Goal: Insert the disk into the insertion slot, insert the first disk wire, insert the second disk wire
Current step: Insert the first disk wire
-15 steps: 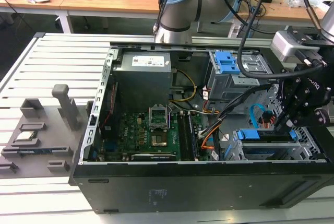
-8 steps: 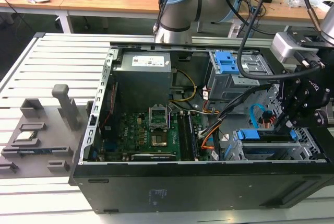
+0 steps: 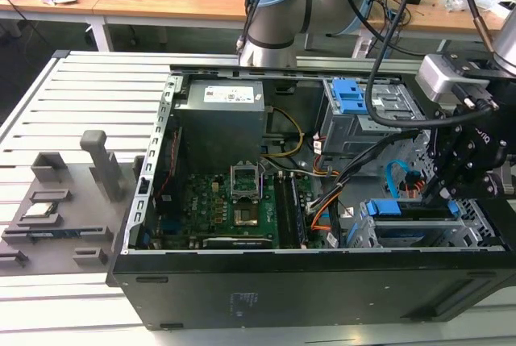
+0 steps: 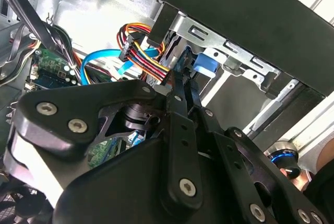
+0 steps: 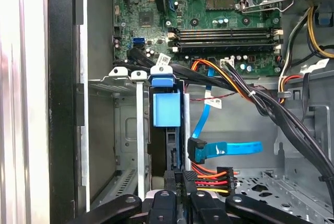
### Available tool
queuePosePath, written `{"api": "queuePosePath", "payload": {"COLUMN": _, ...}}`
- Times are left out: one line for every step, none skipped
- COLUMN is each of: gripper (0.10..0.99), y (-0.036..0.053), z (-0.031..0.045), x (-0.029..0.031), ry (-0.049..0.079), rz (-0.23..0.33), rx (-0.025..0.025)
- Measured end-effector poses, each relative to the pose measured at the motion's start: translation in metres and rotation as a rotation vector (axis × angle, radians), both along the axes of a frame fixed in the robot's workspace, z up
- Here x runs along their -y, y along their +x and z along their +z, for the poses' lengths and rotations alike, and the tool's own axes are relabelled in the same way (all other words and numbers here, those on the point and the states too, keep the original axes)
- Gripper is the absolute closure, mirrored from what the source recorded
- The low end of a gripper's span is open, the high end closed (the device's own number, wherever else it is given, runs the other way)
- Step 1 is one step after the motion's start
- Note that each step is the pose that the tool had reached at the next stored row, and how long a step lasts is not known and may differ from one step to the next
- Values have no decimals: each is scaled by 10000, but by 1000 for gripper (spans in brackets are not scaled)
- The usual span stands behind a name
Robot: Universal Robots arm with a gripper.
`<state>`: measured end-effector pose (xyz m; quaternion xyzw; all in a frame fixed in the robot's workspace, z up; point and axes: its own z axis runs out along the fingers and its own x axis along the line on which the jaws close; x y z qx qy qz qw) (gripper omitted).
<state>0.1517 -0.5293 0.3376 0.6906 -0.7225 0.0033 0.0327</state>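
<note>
Slatted table [image 3: 97, 88]: one chip [image 5: 166, 106], one memory stick.

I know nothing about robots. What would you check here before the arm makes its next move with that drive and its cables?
1. Is the disk in the insertion slot? Ok: its blue carrier stands inside the silver cage.
2. Is the blue cable plugged in? Not ok: its connector hangs free beside the slot.
3. Is the coloured-wire plug seated? Cannot tell: it lies right beside the hand.
4. Is the hand at the slot? Ok: it is at the cage's opening, next to the carrier.
</note>
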Motion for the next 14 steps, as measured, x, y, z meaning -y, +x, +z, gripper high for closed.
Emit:
{"api": "queuePosePath", "payload": {"gripper": 918, "y": 0, "z": -1, "x": 0, "ry": -2, "rz": 0, "rx": 0}}
{"api": "queuePosePath", "payload": {"gripper": 918, "y": 0, "z": -2, "x": 0, "ry": -1, "rz": 0, "rx": 0}}
{"api": "queuePosePath", "payload": {"gripper": 918, "y": 0, "z": -2, "x": 0, "ry": -3, "rz": 0, "rx": -1}}
{"api": "queuePosePath", "payload": {"gripper": 906, "y": 0, "z": -3, "x": 0, "ry": -2, "rz": 0, "rx": -1}}
{"api": "queuePosePath", "payload": {"gripper": 906, "y": 0, "z": -3, "x": 0, "ry": -8, "rz": 0, "rx": 0}}
{"api": "queuePosePath", "payload": {"gripper": 843, "y": 0, "z": 6, "x": 0, "ry": -11, "rz": 0, "rx": -1}}
{"api": "queuePosePath", "payload": {"gripper": 843, "y": 0, "z": 48, "x": 0, "ry": -12, "rz": -1, "rx": 0}}
{"api": "queuePosePath", "payload": {"gripper": 843, "y": -1, "z": 122, "x": -5, "ry": -12, "rz": -1, "rx": -1}}
{"api": "queuePosePath", "payload": {"gripper": 843, "y": 0, "z": 189, "x": -18, "ry": -11, "rz": 0, "rx": 0}}
{"api": "queuePosePath", "payload": {"gripper": 843, "y": 0, "z": 231, "x": -31, "ry": -12, "rz": 0, "rx": 0}}
{"api": "queuePosePath", "payload": {"gripper": 843, "y": 0, "z": 263, "x": -39, "ry": -13, "rz": 0, "rx": 0}}
{"api": "queuePosePath", "payload": {"gripper": 925, "y": 0, "z": 346, "x": -52, "ry": -14, "rz": 0, "rx": 0}}
{"api": "queuePosePath", "payload": {"gripper": 980, "y": 0, "z": 403, "x": -58, "ry": -13, "rz": 0, "rx": 0}}
{"api": "queuePosePath", "payload": {"gripper": 980, "y": 0, "z": 431, "x": -59, "ry": -14, "rz": 0, "rx": 0}}
